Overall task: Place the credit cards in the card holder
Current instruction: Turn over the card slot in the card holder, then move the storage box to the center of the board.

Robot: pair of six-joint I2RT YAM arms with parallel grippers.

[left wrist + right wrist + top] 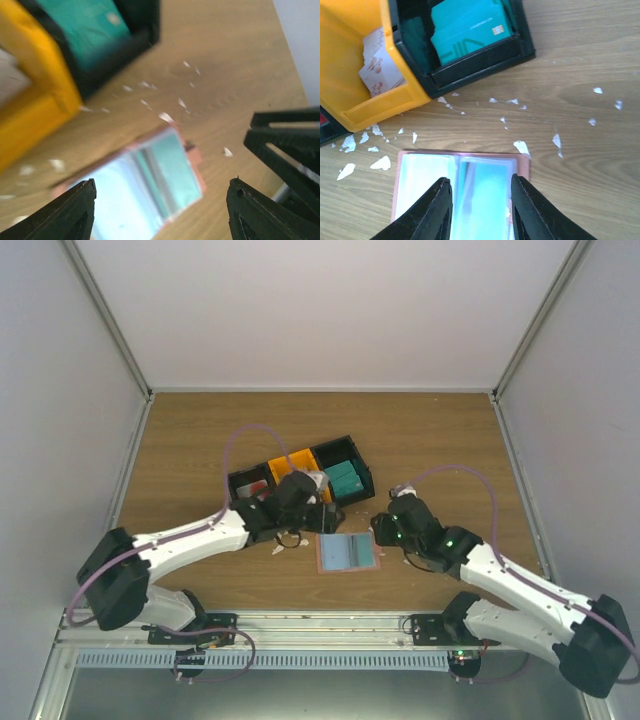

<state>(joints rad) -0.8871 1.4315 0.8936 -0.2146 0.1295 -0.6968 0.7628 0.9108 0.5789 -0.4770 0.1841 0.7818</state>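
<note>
The card holder (348, 552) lies open on the table, a reddish-brown rim around light blue pockets. It also shows in the left wrist view (150, 180) and the right wrist view (425, 185). Its right pocket looks deeper teal, like a card inside. Teal credit cards (467, 25) fill the right black bin (343, 478). White cards with red blobs (377, 70) stand in the orange bin. My left gripper (162, 210) hangs open and empty above the holder's left side (312, 518). My right gripper (481, 210) is open and empty over the holder's right half (383, 528).
The row of black and orange bins (300, 472) stands just behind the holder. Small white paper scraps (367, 150) lie on the wood between the bins and the holder. The right gripper's black fingers (290, 145) show at the right of the left wrist view.
</note>
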